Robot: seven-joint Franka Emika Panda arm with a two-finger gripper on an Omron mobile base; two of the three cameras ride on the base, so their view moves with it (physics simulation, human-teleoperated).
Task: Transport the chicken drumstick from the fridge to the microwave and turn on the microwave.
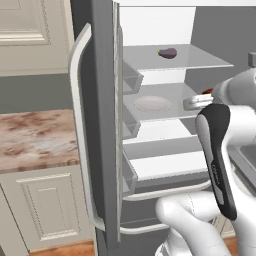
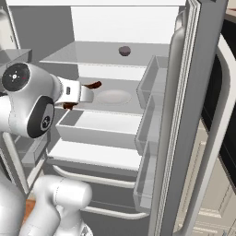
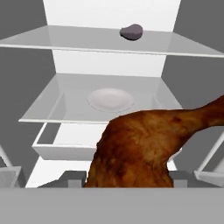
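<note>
The chicken drumstick, reddish-brown and lumpy, sits large and close in the hand view, its thin end pointing right. My gripper is shut on it, and its fingertips show on either side of the meat. From the right base view the gripper hangs in front of the open fridge, level with the middle shelf, with bits of the drumstick showing around it. The left base view shows the gripper with a sliver of drumstick above it. Whether the black panel beyond the fridge door is the microwave I cannot tell.
A white plate lies on the middle glass shelf. A dark purple item rests on the upper shelf. The open fridge door, with bins and a long curved handle, stands beside a marble counter. A drawer juts out below.
</note>
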